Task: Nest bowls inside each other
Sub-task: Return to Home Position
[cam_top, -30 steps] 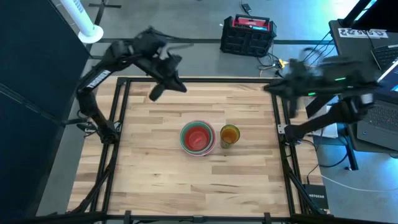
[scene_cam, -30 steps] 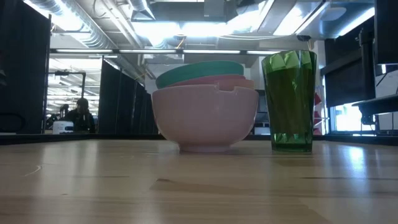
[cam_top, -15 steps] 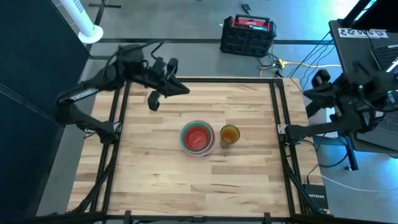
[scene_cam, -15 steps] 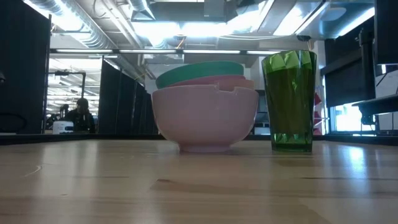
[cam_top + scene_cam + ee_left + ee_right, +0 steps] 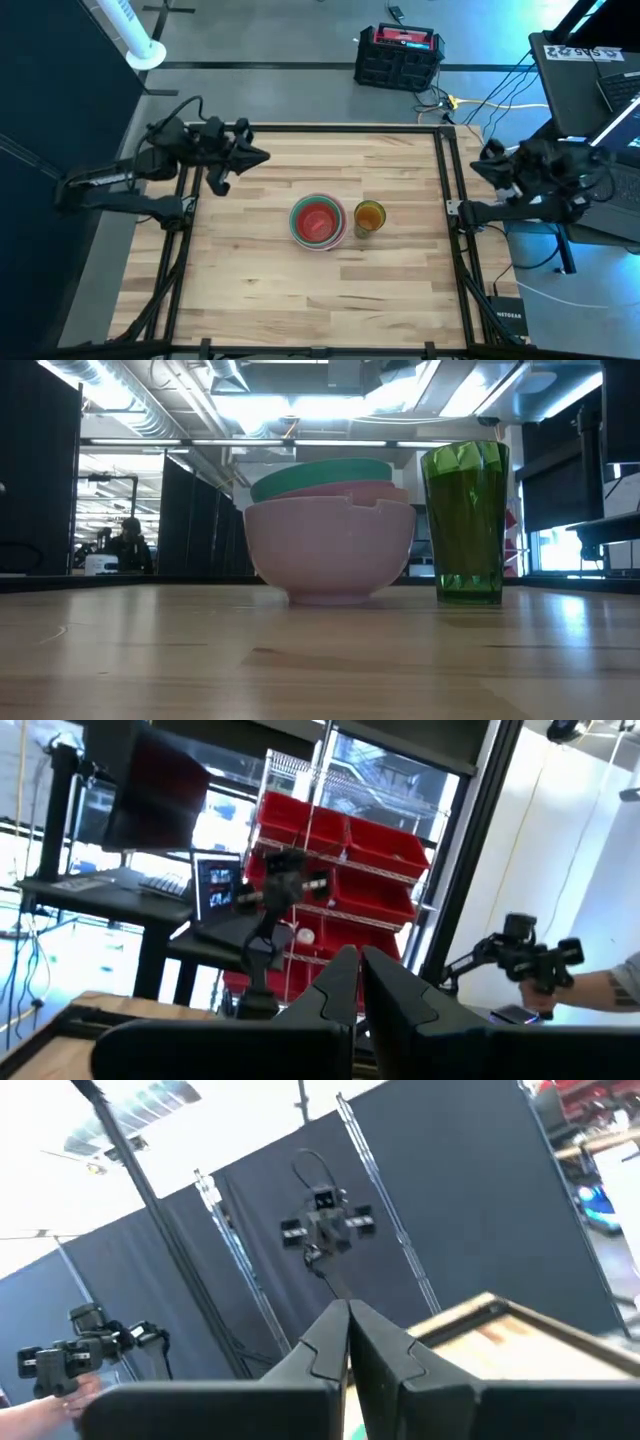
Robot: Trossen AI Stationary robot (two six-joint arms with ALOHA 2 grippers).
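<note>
- Bowls (image 5: 318,221) sat nested in one stack mid-table (image 5: 260,290) — red one innermost, green cup (image 5: 368,217) just beside.
- Left gripper (image 5: 358,958) hung by the table's left edge, fingers pressed together, empty.
- Right gripper (image 5: 348,1312) was off the right edge — fingers together, empty.

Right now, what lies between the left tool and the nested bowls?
Only bare wood. In the high view, the stretch of table from the left tool to the nested bowls carries no object.
</note>
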